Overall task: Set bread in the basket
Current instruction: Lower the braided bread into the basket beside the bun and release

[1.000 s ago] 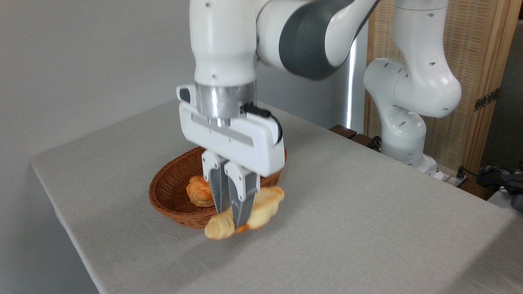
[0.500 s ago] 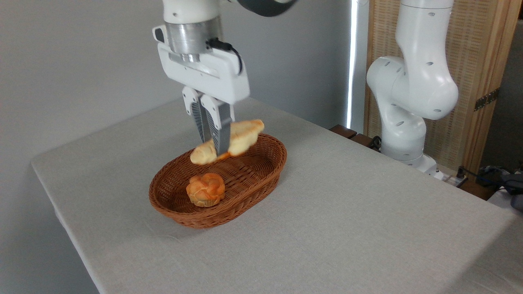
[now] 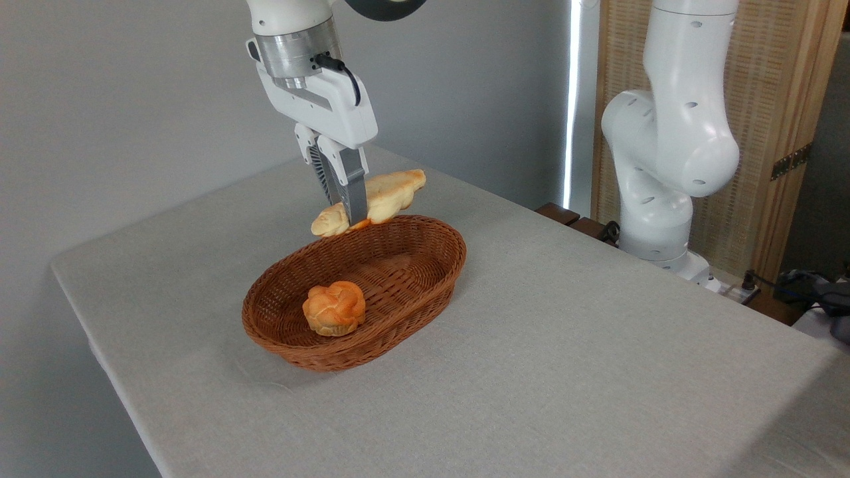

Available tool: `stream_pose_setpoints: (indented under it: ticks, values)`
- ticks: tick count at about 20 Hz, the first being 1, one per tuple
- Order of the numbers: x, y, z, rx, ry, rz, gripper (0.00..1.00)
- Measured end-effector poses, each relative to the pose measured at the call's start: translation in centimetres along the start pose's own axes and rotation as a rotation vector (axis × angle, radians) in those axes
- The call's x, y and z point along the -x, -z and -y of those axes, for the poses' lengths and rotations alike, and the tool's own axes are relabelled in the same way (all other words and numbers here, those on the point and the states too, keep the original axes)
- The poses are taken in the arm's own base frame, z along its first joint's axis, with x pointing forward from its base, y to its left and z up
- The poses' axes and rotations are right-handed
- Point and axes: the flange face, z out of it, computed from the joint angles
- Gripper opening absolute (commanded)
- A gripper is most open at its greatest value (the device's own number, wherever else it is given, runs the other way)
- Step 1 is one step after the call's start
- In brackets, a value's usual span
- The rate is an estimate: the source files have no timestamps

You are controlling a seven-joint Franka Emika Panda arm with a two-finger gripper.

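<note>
Golden and braided, the bread (image 3: 382, 197) is held in the air above the far rim of the basket (image 3: 425, 285), clear of the wicker; its long axis is tilted, the right pointed end raised toward the back wall and the left end dipped toward the basket; the end effector (image 3: 345, 214) is closed on the bread near its lower left part, the two grey fingers (image 3: 354, 189) set close together and pointed down; a small round orange bun (image 3: 334, 308) is seen inside the basket's near half; the basket is set on the grey cloth-covered counter (image 3: 564, 358).
</note>
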Motion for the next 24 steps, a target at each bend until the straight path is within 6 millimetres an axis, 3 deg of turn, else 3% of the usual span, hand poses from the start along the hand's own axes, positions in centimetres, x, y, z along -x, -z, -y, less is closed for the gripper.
stream_pose_setpoints:
  ticks: [2, 9, 12, 24]
  values:
    - [-0.2, -0.5, -0.3, 0.005, -0.007, 0.012, 0.64]
    - [-0.4, -1.4, -0.2, 0.014, -0.007, 0.029, 0.84]
    - [-0.4, -1.4, -0.2, 0.014, -0.007, 0.029, 0.99]
    - [-0.3, -1.2, -0.2, 0.004, -0.008, 0.028, 1.00]
